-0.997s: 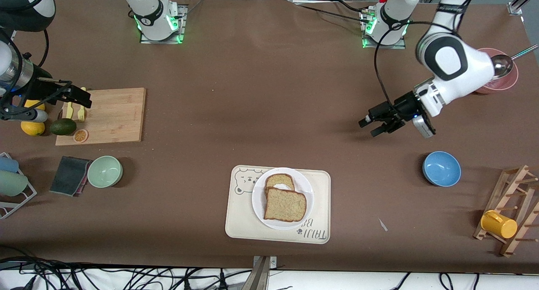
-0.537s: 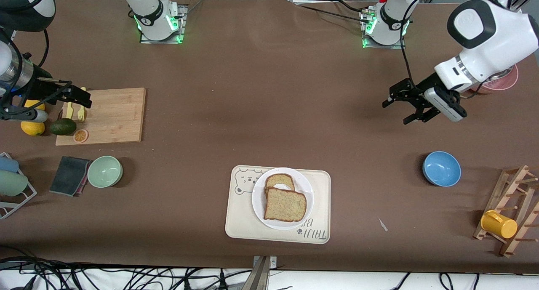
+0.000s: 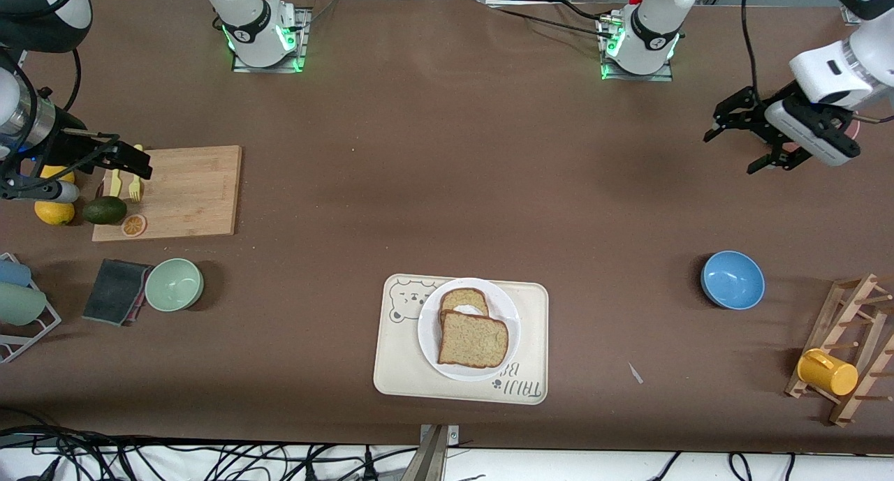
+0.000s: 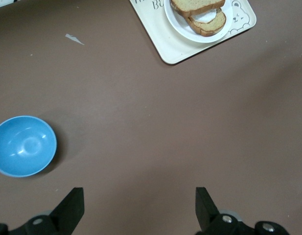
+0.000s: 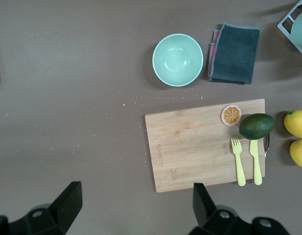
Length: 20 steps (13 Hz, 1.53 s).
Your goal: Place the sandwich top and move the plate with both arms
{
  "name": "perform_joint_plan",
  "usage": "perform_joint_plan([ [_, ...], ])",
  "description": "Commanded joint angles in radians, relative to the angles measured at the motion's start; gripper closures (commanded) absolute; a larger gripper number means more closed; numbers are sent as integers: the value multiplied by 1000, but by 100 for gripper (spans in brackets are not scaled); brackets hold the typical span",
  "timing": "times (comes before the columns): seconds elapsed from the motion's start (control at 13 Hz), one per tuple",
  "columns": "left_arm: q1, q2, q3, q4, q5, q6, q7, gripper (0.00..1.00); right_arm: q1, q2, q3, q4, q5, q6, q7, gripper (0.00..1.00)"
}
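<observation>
We see the plate (image 3: 469,329) on the tray (image 3: 398,369), the sandwich top (image 3: 474,338) already on it; china is stiff and slippery, so we'd grip opposite rims. Left gripper (image 3: 742,133) and right gripper (image 3: 126,159) hover well apart from the tray, fingers open.

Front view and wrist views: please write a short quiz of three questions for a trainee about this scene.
1. True or false: the sandwich top lies on the plate.
2. What does the plate stand on?
3. Which gripper is over the cutting board: (a) left gripper or (b) right gripper?

Key:
1. True; it partly covers the egg-topped slice.
2. The bear-printed tray.
3. (b); both grippers are open and empty.
</observation>
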Motion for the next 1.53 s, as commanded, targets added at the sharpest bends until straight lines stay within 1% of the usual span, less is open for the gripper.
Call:
perform_joint_plan([
  [0.0,-18,50,-10,168,117,-140,-106,0,-11,-10,6,-6,16,-4,-10,0],
  [0.15,-23,112,-23,280,146,-245,-180,0,-11,-10,6,-6,16,-4,-10,0],
  [0.23,-23,133,-26,320,154,-283,-218,0,-11,-10,6,-6,16,-4,-11,0],
  [0.46,-50,185,-27,365,154,-348,-362,0,-11,-10,6,-6,16,-4,-11,0],
  [0.69,-64,280,-27,495,195,-430,-455,0,-11,-10,6,-6,16,-4,-11,0],
  [0.77,-67,296,-27,519,197,-443,-484,0,-11,-10,6,-6,18,-4,-11,0],
  [0.84,-75,301,-30,520,204,-444,-516,0,-11,-10,6,-6,18,-4,-11,0],
  [1.0,-148,302,-36,528,327,-444,-592,0,-11,-10,6,-6,18,-4,-11,0],
  [1.07,-162,311,-58,552,341,-444,-646,0,-11,-10,6,-6,16,-4,-11,0],
  [1.23,-161,334,-70,597,337,-449,-682,0,-11,-9,6,-6,16,-4,-11,0],
  [1.38,-135,339,-66,606,306,-452,-682,0,-11,-10,6,-6,16,-4,-11,0],
  [1.46,-101,339,-67,606,280,-451,-683,0,-11,-10,6,-6,16,-4,-11,0],
])
